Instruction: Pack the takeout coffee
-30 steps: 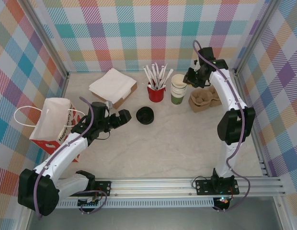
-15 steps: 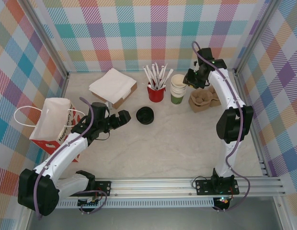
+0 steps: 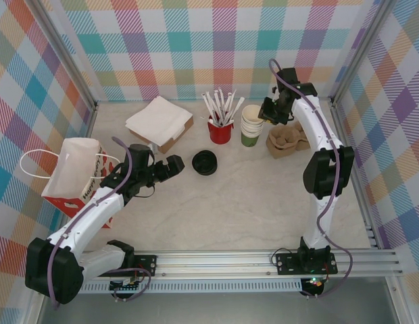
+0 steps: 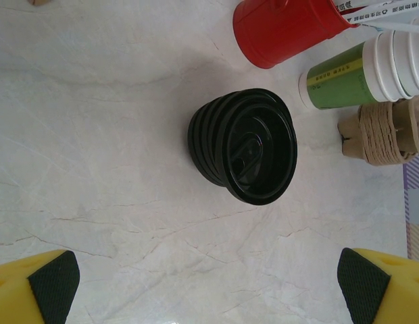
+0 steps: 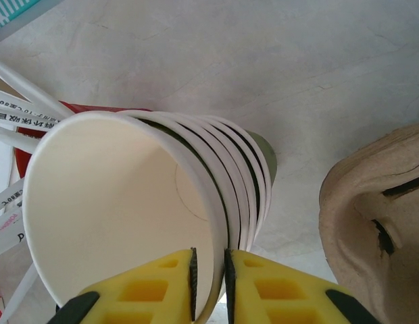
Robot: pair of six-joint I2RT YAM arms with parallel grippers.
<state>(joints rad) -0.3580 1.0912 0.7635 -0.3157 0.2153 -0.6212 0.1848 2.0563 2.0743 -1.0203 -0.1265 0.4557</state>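
- Cups (image 3: pixel 251 125), stacked, green-sided, white inside, far on surface (image 3: pixel 236 209); top rim between right pincer's fingers, not yet pinched.
- Red cup (image 3: pixel 220 131) just left, pulp carrier (image 3: pixel 288 140) just right.
- Black ribbed lids (image 4: pixel 243 145) apart, before wide left pincer (image 4: pixel 208 277).

The left arm (image 3: pixel 88 216) and right arm (image 3: pixel 322 131) are showing white tubular links joined by bulky black joint housings. A purple cable (image 3: pixel 130 162) is running along each arm and looping free near the wrist. Each black base (image 3: pixel 311 260) is sitting bolted on a silver rail (image 3: pixel 223 260). The left gripper (image 4: pixel 208 282) is showing yellow fingers (image 4: pixel 399 287) with black ribbed pads (image 4: pixel 361 280). The right gripper (image 5: pixel 209 266) is showing matching yellow fingers, moulded with square recesses and faced with thin black pads.
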